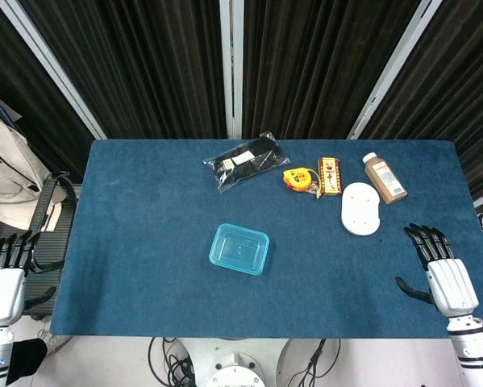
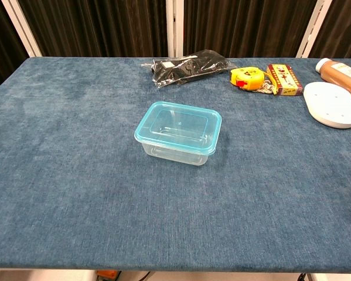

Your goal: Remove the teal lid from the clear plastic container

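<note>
A clear plastic container [image 2: 178,147] with its teal lid [image 2: 178,126] seated on top stands near the middle of the blue table; the head view shows the lid [image 1: 239,248] from above. My left hand [image 1: 6,270] hangs beyond the table's left edge, fingers spread, holding nothing. Over the table's near right corner my right hand [image 1: 439,270] is flat with fingers apart and empty, well to the right of the container. Neither hand shows in the chest view.
Along the far side lie a black plastic bag [image 1: 247,161], a yellow tape measure [image 1: 299,179], a small red box [image 1: 330,176], a brown bottle [image 1: 385,178] and a white oval object [image 1: 360,209]. A chair [image 1: 52,218] stands left of the table.
</note>
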`<action>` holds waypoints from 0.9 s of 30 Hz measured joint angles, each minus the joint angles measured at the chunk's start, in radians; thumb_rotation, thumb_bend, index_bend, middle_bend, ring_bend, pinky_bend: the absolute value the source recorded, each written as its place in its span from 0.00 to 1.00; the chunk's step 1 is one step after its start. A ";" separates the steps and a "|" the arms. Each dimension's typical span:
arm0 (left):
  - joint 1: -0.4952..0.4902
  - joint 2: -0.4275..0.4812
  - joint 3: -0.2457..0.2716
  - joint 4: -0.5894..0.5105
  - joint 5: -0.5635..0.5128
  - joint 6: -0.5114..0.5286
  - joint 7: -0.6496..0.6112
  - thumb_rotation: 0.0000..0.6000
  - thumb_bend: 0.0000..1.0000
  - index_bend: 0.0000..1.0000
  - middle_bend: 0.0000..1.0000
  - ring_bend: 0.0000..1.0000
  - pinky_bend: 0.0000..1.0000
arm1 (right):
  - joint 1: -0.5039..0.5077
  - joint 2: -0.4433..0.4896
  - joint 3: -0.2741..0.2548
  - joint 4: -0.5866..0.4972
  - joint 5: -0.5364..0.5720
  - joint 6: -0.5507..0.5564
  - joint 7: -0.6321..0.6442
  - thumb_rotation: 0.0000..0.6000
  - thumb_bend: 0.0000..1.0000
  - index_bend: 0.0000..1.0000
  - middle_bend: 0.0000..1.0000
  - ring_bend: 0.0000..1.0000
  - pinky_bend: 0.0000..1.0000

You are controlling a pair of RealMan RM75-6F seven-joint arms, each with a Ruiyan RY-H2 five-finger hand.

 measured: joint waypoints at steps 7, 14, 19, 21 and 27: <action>0.011 0.002 -0.030 -0.032 -0.012 -0.044 0.037 1.00 0.00 0.09 0.05 0.00 0.00 | 0.004 -0.024 0.015 0.011 0.011 -0.021 -0.002 1.00 0.16 0.00 0.04 0.00 0.00; 0.013 0.006 -0.046 -0.049 0.015 -0.064 0.050 1.00 0.00 0.09 0.05 0.00 0.00 | 0.038 -0.040 0.028 0.016 -0.008 -0.060 0.003 1.00 0.16 0.00 0.04 0.00 0.00; 0.009 0.003 -0.058 -0.052 0.043 -0.079 0.051 1.00 0.00 0.09 0.05 0.00 0.00 | 0.114 -0.090 0.051 0.024 -0.019 -0.152 -0.027 1.00 0.15 0.00 0.01 0.00 0.00; 0.007 0.003 -0.062 -0.053 0.052 -0.083 0.054 1.00 0.00 0.09 0.05 0.00 0.00 | 0.151 -0.116 0.063 0.030 -0.017 -0.200 -0.037 1.00 0.14 0.00 0.00 0.00 0.00; -0.003 0.008 -0.071 -0.065 0.069 -0.114 0.065 1.00 0.00 0.08 0.05 0.00 0.00 | 0.298 -0.273 0.116 0.104 0.005 -0.367 -0.069 1.00 0.08 0.00 0.00 0.00 0.00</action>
